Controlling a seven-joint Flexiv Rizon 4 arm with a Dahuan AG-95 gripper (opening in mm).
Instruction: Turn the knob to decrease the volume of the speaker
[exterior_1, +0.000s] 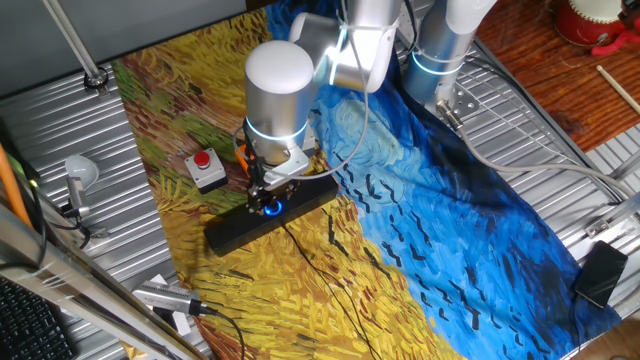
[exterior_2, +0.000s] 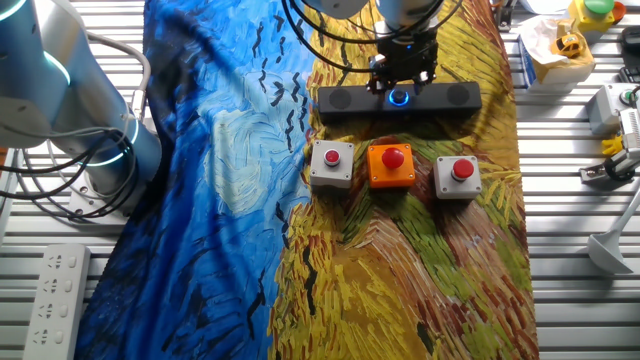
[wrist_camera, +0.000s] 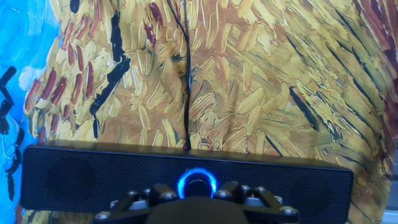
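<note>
The speaker (exterior_2: 345, 100) is a long black bar lying on the yellow part of the painted cloth; it also shows in the hand view (wrist_camera: 74, 177) and from the other side (exterior_1: 230, 232). At its middle sits the knob (wrist_camera: 197, 182), black inside a glowing blue ring (exterior_2: 399, 97) (exterior_1: 272, 208). My gripper (wrist_camera: 197, 194) comes straight down on it (exterior_2: 400, 88) (exterior_1: 268, 200). One finger (wrist_camera: 166, 193) stands left of the ring and the other right of it, both near its edge. The jaws are partly open, not shut on the knob.
Two grey boxes with red push-buttons (exterior_2: 332, 163) (exterior_2: 458, 172) and an orange box (exterior_2: 391, 165) stand in a row just in front of the speaker. A thin black cable (wrist_camera: 187, 93) runs from the speaker's back. A small black box (exterior_1: 602, 270) lies off the cloth.
</note>
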